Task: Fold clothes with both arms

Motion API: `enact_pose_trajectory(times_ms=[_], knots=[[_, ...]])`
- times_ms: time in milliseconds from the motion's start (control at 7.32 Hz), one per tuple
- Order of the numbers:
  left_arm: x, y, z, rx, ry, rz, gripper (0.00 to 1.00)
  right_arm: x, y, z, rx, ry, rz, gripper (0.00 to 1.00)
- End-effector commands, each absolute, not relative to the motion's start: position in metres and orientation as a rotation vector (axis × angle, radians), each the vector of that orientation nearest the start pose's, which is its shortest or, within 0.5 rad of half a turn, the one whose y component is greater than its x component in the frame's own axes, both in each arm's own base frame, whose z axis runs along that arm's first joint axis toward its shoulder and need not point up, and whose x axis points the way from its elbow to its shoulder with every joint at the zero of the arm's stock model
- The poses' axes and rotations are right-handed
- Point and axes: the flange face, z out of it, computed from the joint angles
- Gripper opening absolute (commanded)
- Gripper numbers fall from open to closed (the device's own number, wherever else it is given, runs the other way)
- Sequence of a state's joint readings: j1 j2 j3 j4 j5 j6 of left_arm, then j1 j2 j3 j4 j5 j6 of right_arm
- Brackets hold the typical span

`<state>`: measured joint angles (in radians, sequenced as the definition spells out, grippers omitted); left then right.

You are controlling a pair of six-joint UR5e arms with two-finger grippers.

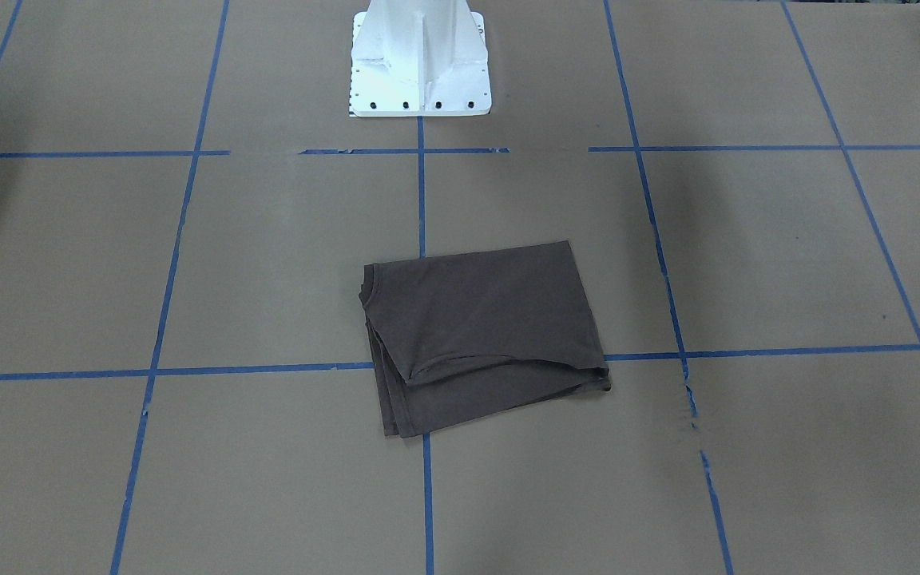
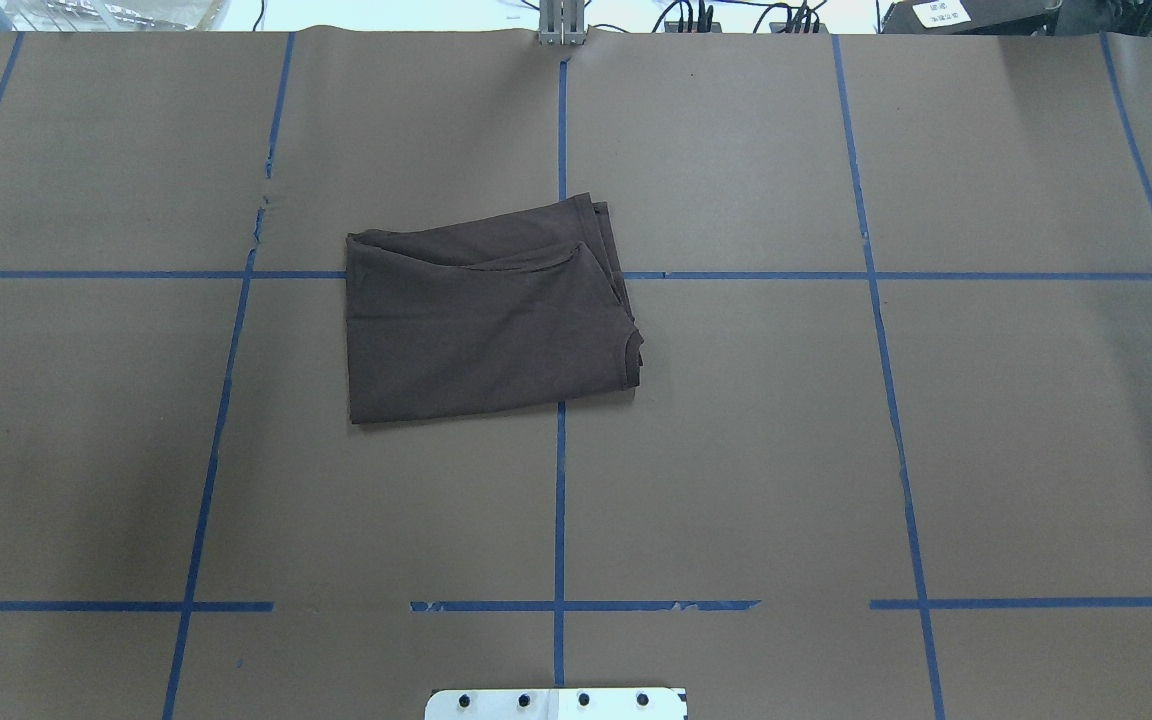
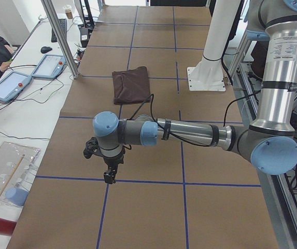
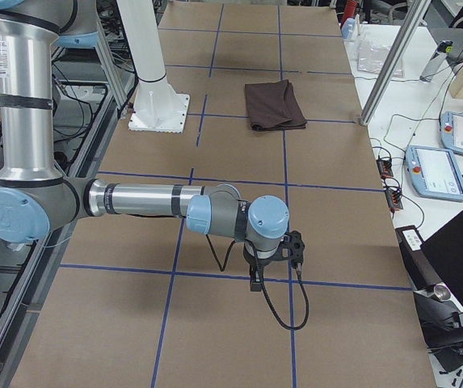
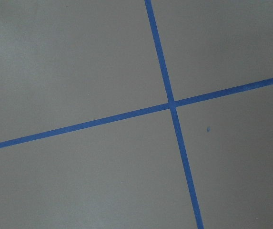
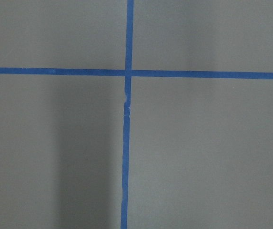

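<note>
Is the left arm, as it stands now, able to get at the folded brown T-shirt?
Probably yes. The left gripper hangs over the table's end, apart from the T-shirt, and nothing shows on the brown paper between them. It lies flat and uncovered.

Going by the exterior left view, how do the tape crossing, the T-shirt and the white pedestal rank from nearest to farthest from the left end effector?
1. Tape crossing: just below the left end effector in this view.
2. T-shirt: folded, farther along the table.
3. White pedestal: about as far along as the shirt, but off toward the robot's side.
</note>
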<state>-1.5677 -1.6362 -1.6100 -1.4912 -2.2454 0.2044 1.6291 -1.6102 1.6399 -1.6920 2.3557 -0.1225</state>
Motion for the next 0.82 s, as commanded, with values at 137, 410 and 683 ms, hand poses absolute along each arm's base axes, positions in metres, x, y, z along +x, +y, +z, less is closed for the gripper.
enact_pose_trajectory(times_ms=[137, 410, 683], knots=[[-0.0695, -0.5192, 0.6232, 0.070, 0.672, 0.153, 1.00, 0.0929, -0.4628, 0.6586, -0.023, -0.750, -0.024, 1.00], [-0.0695, -0.5178, 0.6248, 0.066, 0.673, 0.149, 1.00, 0.0925, -0.4613, 0.6599, -0.026, -0.753, -0.023, 1.00], [-0.0674, -0.5178, 0.6245, 0.065, 0.689, 0.150, 1.00, 0.0922, -0.4613, 0.6596, -0.026, -0.758, -0.021, 1.00]])
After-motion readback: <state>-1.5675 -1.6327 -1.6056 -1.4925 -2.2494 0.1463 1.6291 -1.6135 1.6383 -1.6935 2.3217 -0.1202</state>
